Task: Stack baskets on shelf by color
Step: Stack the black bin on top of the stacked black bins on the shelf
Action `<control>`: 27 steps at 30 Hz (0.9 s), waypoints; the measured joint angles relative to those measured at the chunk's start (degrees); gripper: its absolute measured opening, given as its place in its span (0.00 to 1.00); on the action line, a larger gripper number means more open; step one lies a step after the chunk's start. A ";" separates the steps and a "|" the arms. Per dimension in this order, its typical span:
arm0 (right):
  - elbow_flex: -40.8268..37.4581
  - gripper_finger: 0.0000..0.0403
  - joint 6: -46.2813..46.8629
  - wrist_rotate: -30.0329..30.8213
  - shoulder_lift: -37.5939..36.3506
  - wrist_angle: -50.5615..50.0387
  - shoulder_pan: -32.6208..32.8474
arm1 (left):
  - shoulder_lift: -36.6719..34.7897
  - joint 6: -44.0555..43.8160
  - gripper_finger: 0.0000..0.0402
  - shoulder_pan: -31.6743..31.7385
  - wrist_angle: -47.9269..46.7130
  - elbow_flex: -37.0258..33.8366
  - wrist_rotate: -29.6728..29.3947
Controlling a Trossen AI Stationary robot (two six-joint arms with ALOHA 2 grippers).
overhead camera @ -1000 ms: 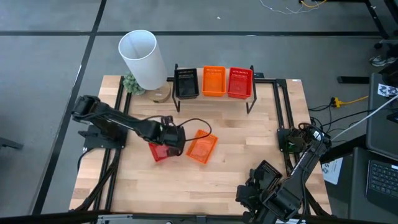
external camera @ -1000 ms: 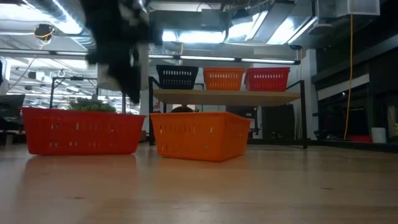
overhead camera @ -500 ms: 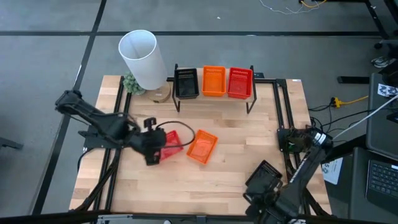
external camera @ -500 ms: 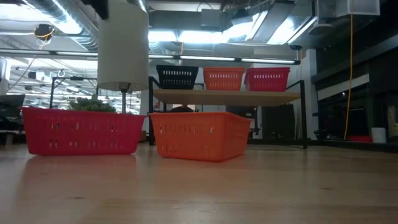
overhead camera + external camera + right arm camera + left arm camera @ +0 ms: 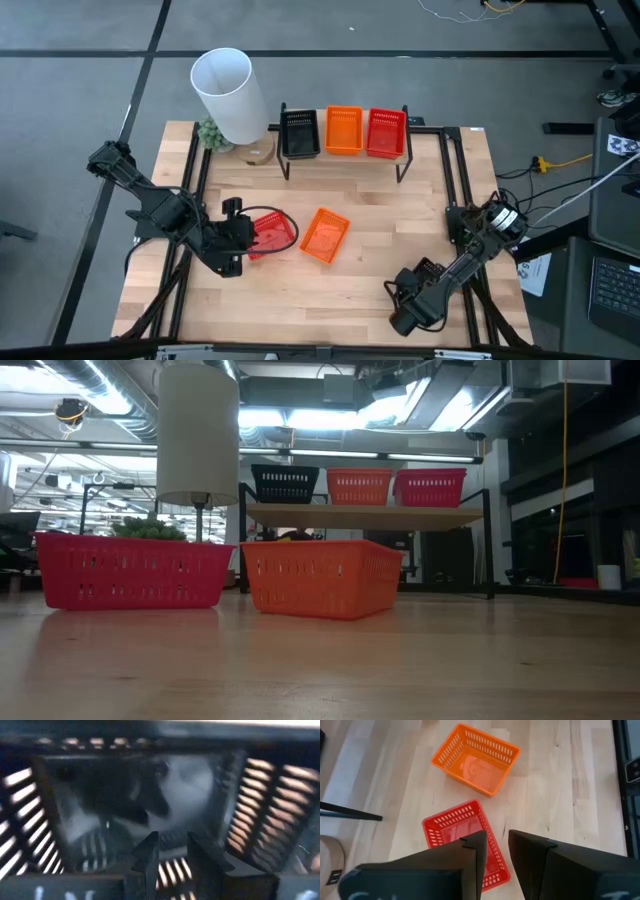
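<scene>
The left gripper hovers with fingers narrowly parted, holding nothing, above the red basket beside the orange basket. The right gripper, fingers slightly apart, sits over a black basket at the table's near right corner. Three baskets already stand on the shelf.

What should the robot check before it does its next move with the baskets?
1. Shelf has room on top of each stack: ok; black, orange and red sit side by side.
2. Loose red basket upright on the table: ok.
3. Loose orange basket upright, apart from the red one: ok.
4. Left gripper free: ok; fingers slightly apart above the loose red basket, holding nothing.
5. Right gripper gripping a black basket: cannot tell; it looks into black mesh.
6. White cylinder clear of the shelf: ok.
</scene>
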 joint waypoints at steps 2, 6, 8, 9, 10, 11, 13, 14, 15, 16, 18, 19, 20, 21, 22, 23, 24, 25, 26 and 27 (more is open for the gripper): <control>-2.88 0.25 -2.90 0.70 0.00 4.16 -1.50 | 0.00 0.28 0.18 0.04 0.00 0.00 -0.56; -5.64 0.25 -7.01 5.75 -0.50 5.53 -5.36 | 0.00 0.42 0.18 0.04 0.00 0.00 -2.27; -5.88 0.25 -9.78 10.07 -0.43 5.11 -7.56 | 0.00 0.42 0.18 0.04 -0.02 0.00 -2.31; -5.84 0.25 -11.39 12.26 -0.39 4.89 -8.76 | 0.00 0.43 0.18 0.04 -0.04 0.00 -2.32; -5.72 0.25 -12.88 14.37 -0.37 4.87 -10.01 | 0.00 0.44 0.18 0.04 -0.12 0.00 -2.32; -5.44 0.25 -14.61 16.38 -0.29 4.95 -11.18 | 0.00 0.44 0.18 0.04 -0.14 0.00 -2.35; -4.78 0.25 -18.10 19.79 -0.17 6.03 -13.63 | 0.00 0.45 0.18 0.04 -0.25 0.00 -2.40; -4.41 0.25 -19.43 21.52 -0.13 6.81 -14.86 | 0.00 0.46 0.18 0.04 -0.38 -0.01 -2.51; -4.12 0.25 -21.18 23.51 -0.06 7.62 -16.07 | 0.00 0.46 0.18 0.04 -0.39 0.00 -2.86; -3.97 0.25 -23.09 25.21 0.00 8.67 -17.24 | 0.00 0.48 0.18 0.04 -0.38 0.00 -3.50; -3.94 0.25 -27.61 28.30 0.00 12.24 -19.59 | 0.00 0.50 0.18 0.04 -0.42 0.00 -4.47; -3.94 0.25 -30.07 29.65 0.00 14.44 -20.72 | 0.00 0.50 0.18 0.04 -0.42 0.00 -4.64; -3.92 0.25 -32.40 30.59 0.00 16.34 -21.85 | 0.00 0.50 0.18 0.04 -0.42 0.00 -4.66; -3.90 0.25 -34.83 31.23 0.00 18.33 -22.97 | 0.00 0.50 0.18 0.04 -0.44 0.00 -4.68; -3.90 0.25 -37.44 31.84 0.00 20.01 -23.89 | 0.00 0.50 0.18 0.04 -0.42 0.00 -4.70; -3.88 0.25 -39.93 32.08 0.00 21.09 -24.81 | 0.00 0.50 0.18 0.04 -0.44 0.00 -4.70; -3.83 0.25 -41.88 32.16 -0.03 21.49 -25.55 | 0.00 0.50 0.18 0.04 -0.44 -0.01 -4.70; -3.55 0.25 -43.48 32.09 -0.04 21.30 -26.22 | 0.00 0.50 0.18 0.04 -0.44 0.00 -4.70; -2.98 0.25 -44.71 31.75 -0.04 20.83 -26.84 | 0.00 0.50 0.18 0.04 -0.42 -0.02 -4.70; -2.09 0.25 -45.85 31.19 -0.04 20.20 -27.27 | 0.00 0.50 0.18 0.04 -0.44 -0.01 -4.70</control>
